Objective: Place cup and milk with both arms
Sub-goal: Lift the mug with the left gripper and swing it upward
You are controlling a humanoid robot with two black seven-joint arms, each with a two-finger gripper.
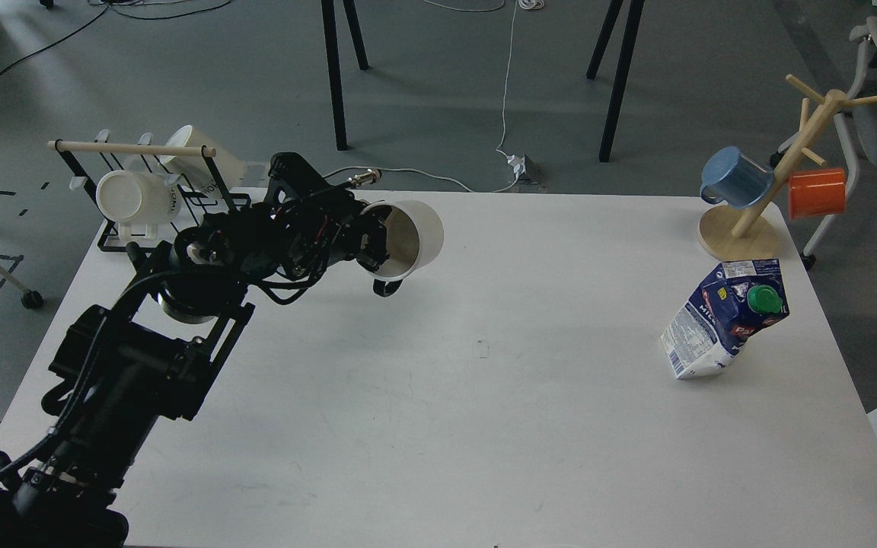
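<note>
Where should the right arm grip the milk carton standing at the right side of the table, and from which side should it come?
Probably the milk carton is best gripped across its flat side panels, about mid-height, below the green cap. It stands upright with a slanted top, so the top offers no level hold. Coming from the right edge of the table looks best; the mug tree stands close behind it.

My left arm (141,358) came in from the lower left and reached up and rightward over the table, its links bent at the elbow. My left gripper (374,247) at the far end pointed right, clamped on the rim of the cup (408,237), which lay tipped sideways in the air. My right arm was out of sight.
</note>
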